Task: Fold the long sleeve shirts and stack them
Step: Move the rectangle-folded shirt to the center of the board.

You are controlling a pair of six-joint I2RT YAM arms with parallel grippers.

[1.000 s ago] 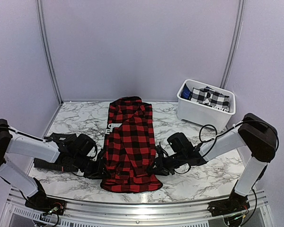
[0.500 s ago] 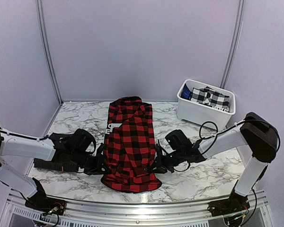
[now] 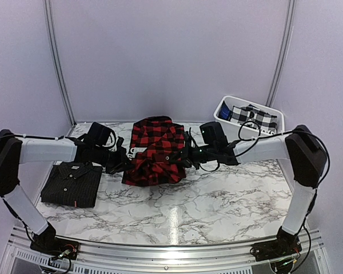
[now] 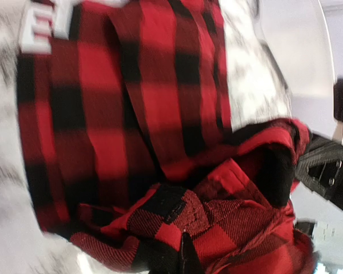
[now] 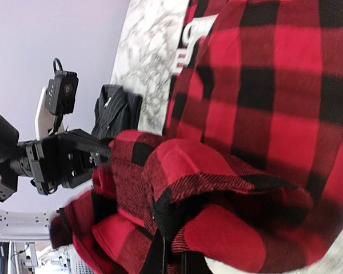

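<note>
Flannel shirt (image 3: 155, 149) is held by left end effector (image 3: 124, 162) and right end effector (image 3: 187, 158).

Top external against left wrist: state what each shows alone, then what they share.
Top external alone: the folded black pinstriped shirt, and the white bin holding checked cloth. Left wrist alone: the weave and bunched folds of the red-and-black flannel shirt up close. Shared: that shirt, the marble table, and the right gripper shut on the shirt's edge.
</note>
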